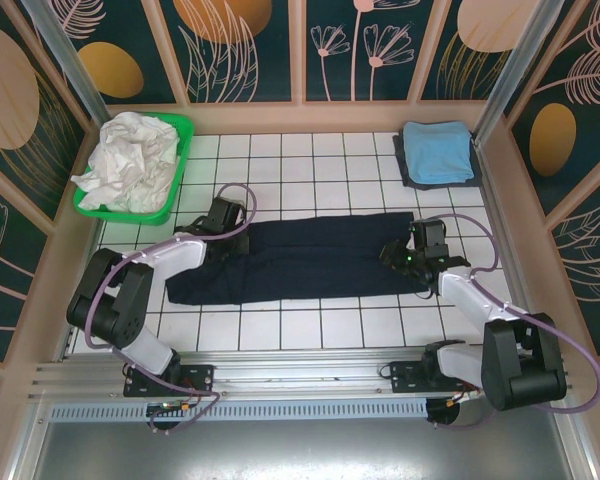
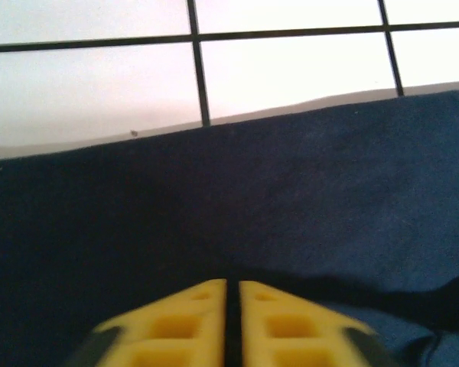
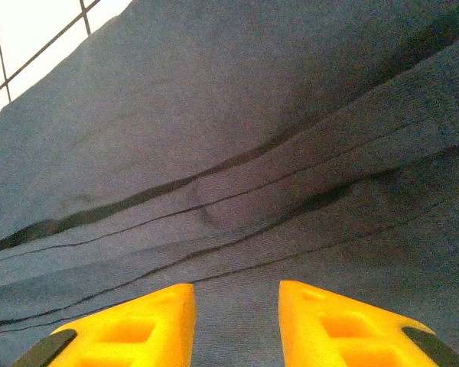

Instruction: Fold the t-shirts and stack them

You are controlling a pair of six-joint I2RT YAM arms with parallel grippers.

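Note:
A dark navy t-shirt [image 1: 300,258] lies folded into a long band across the middle of the white tiled table [image 1: 310,160]. My left gripper [image 1: 221,220] rests at the band's left end. In the left wrist view its yellow fingers [image 2: 232,284] are shut over the navy cloth [image 2: 291,199], with a thin dark line between them. My right gripper [image 1: 407,258] sits on the band's right end. Its fingers [image 3: 237,289] stand apart over creased navy fabric [image 3: 214,115], nothing pinched. A folded light blue t-shirt [image 1: 437,152] lies at the back right. White t-shirts [image 1: 128,160] are crumpled in the basket.
The green plastic basket [image 1: 183,152] stands at the back left corner. The light blue shirt rests on a dark folded piece [image 1: 408,172]. Decorated walls enclose the table on three sides. Bare tiles show in front of and behind the navy band.

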